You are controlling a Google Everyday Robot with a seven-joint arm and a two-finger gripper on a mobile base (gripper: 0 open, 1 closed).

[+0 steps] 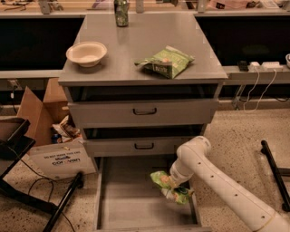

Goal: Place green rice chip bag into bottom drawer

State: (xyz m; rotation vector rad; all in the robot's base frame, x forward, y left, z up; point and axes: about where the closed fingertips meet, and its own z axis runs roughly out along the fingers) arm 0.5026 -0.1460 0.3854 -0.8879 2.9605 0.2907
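Observation:
The green rice chip bag (170,186), bright green and wrinkled, hangs over the right side of the open bottom drawer (131,206), a grey tray pulled out at floor level. My gripper (173,182) is at the end of the white arm (213,181) that reaches in from the lower right, and it is shut on the bag's upper part. The bag is just above the drawer floor, close to the right wall.
On the cabinet top (145,41) lie a paler olive-green bag (165,61), a white bowl (87,53) and a can (121,7). Two closed drawer fronts with black handles (145,111) sit above. A cardboard box (45,113) and black stand legs (63,206) are at left.

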